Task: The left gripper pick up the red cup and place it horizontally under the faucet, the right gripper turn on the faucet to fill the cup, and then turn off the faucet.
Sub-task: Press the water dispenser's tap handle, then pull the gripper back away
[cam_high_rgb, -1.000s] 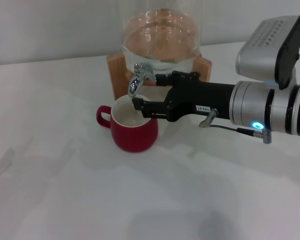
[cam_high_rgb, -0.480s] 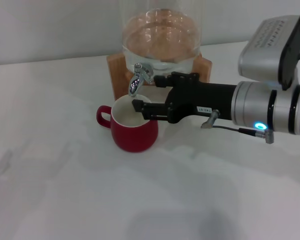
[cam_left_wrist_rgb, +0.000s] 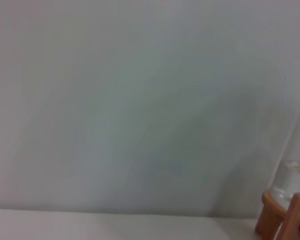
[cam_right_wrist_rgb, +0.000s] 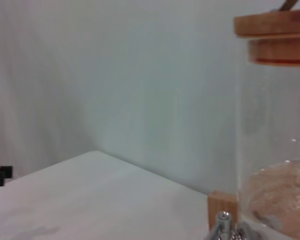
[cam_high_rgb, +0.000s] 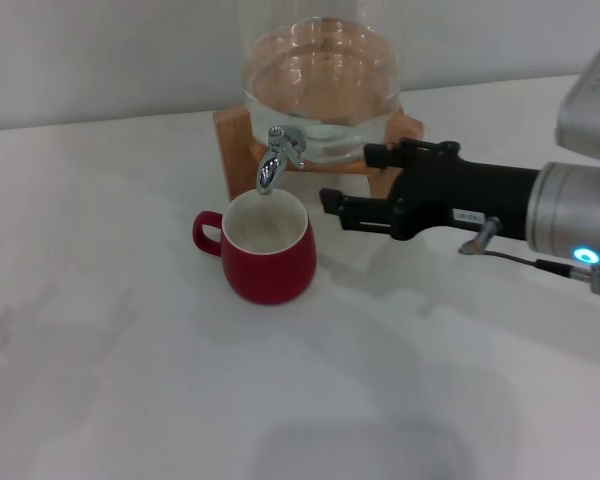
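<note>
White table point(cam_high_rgb: 130, 400): 1 red cup point(cam_high_rgb: 270, 255) under 1 faucet point(cam_high_rgb: 277, 157), right gripper point(cam_high_rgb: 327, 207) apart, holding nothing, fingers open.

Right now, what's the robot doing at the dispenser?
The red cup stands upright on the white table directly under the faucet of the glass water dispenser. The right gripper has pulled back from the faucet and now hangs to the cup's right, touching neither. No stream is visible. The left gripper is out of the head view.
</note>
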